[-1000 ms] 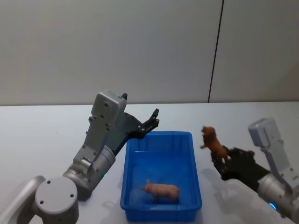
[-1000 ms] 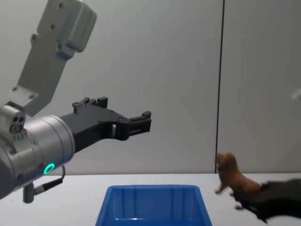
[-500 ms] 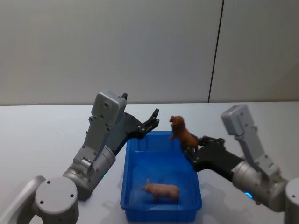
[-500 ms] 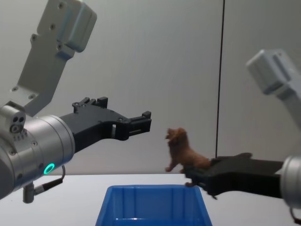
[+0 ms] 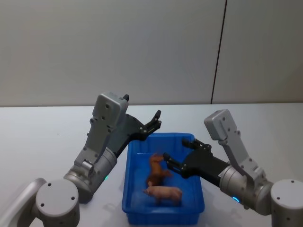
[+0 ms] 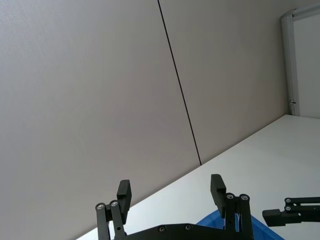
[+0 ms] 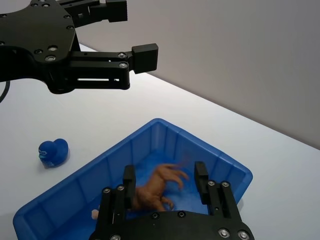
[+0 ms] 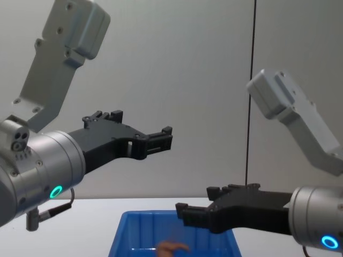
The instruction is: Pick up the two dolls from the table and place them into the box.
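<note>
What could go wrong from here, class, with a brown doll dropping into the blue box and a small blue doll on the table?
1. The brown doll is blurred, apparently mid-fall under the open right gripper; it may land on the pink pig in the box and tumble.
2. The blue doll lies on the table beside the box; the open left gripper could clip the rim reaching for it.

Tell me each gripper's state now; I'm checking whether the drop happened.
Left gripper: open, empty, raised beside the box.
Right gripper: open over the box, reddish-brown doll loose below it.
</note>
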